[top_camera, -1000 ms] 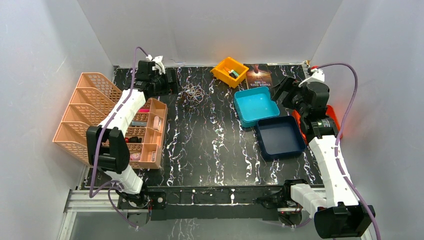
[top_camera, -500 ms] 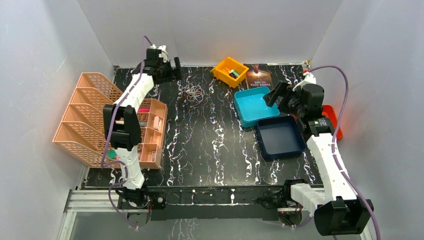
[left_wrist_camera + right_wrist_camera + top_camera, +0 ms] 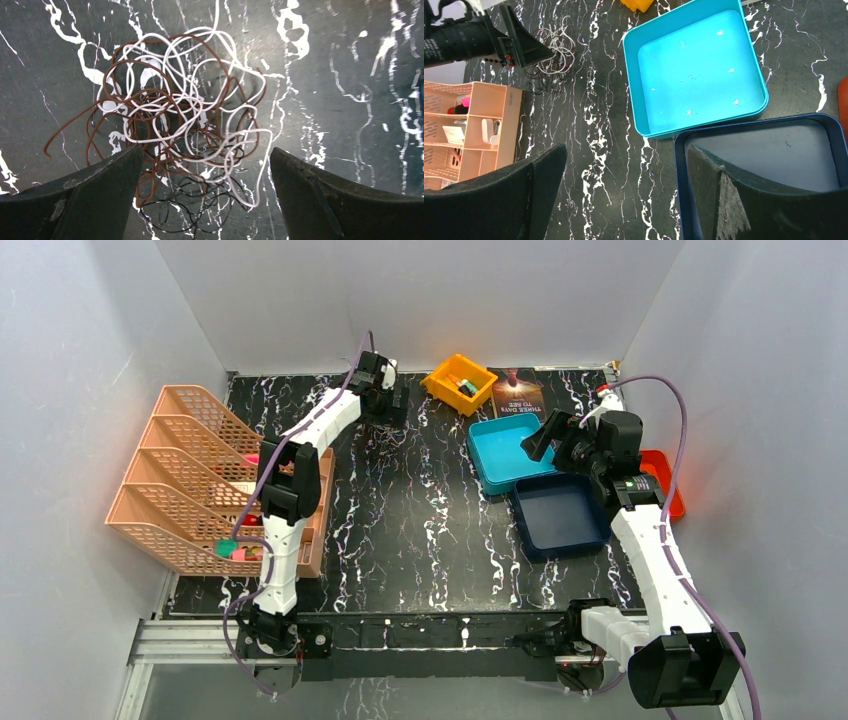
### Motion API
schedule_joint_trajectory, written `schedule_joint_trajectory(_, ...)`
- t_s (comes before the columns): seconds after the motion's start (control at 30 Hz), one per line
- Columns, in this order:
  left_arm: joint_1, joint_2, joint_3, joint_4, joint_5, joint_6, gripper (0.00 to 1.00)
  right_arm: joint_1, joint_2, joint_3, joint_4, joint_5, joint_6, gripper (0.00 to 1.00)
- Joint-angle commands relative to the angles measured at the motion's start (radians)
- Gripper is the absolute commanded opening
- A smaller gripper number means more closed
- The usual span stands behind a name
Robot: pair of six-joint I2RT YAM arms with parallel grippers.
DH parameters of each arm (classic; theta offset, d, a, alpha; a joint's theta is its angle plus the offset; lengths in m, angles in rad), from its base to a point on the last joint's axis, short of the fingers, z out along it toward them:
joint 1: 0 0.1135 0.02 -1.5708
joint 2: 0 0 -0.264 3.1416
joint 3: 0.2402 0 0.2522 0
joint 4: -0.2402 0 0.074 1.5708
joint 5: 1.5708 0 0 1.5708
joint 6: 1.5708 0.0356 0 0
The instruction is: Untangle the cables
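The left claw [image 3: 205,155] is seen spread wide, with nothing held between its fingers. The cables [image 3: 185,115], a loose clump of white, reddish-brown and black loops, are found lying on the black marbled table [image 3: 350,75] directly beneath this claw. Most of the white and brown loops are spread just beyond the fingertips, while the thin black loops are seen in the gap between the two fingers. Whether the left finger is touching the brown strands beside it cannot be told. The right claw [image 3: 624,150] is likewise held wide and empty, well apart from the clump, which is seen far ahead of it and to its left. Ahead of this claw a teal tray [image 3: 704,70] is set, and under its right finger a navy tray [image 3: 774,155] is placed just beside the teal one. A peach organiser [image 3: 479,125] is seen out beyond its left finger.
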Motion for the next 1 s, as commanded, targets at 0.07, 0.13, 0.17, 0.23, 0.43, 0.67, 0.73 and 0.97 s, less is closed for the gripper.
schedule_joint_trajectory(0.07, 0.011, 0.017, 0.053, -0.05, -0.017, 0.038, 0.98, -0.006, -0.004, -0.01, 0.031, -0.033, -0.022, 0.98)
schedule_joint_trajectory(0.13, 0.011, 0.033, 0.064, -0.054, -0.025, 0.042, 0.98, -0.005, -0.001, -0.011, 0.029, -0.039, -0.022, 0.98)
schedule_joint_trajectory(0.17, 0.011, 0.04, 0.068, -0.056, -0.028, 0.044, 0.98, -0.006, 0.0, -0.01, 0.029, -0.041, -0.022, 0.98)
schedule_joint_trajectory(0.23, 0.012, 0.053, 0.076, -0.056, -0.028, 0.048, 0.98, -0.006, 0.002, -0.011, 0.029, -0.044, -0.021, 0.98)
schedule_joint_trajectory(0.43, 0.011, 0.086, 0.083, -0.059, -0.017, 0.052, 0.96, -0.005, 0.003, -0.01, 0.03, -0.05, -0.02, 0.98)
schedule_joint_trajectory(0.67, 0.01, 0.105, 0.069, -0.082, 0.001, 0.041, 0.76, -0.005, 0.007, -0.012, 0.032, -0.056, -0.017, 0.98)
schedule_joint_trajectory(0.73, 0.009, 0.099, 0.058, -0.083, 0.007, 0.036, 0.67, -0.005, 0.01, -0.011, 0.033, -0.059, -0.016, 0.98)
schedule_joint_trajectory(0.97, 0.003, 0.032, 0.021, -0.084, 0.047, 0.011, 0.29, -0.006, 0.004, -0.017, 0.037, -0.054, -0.013, 0.98)
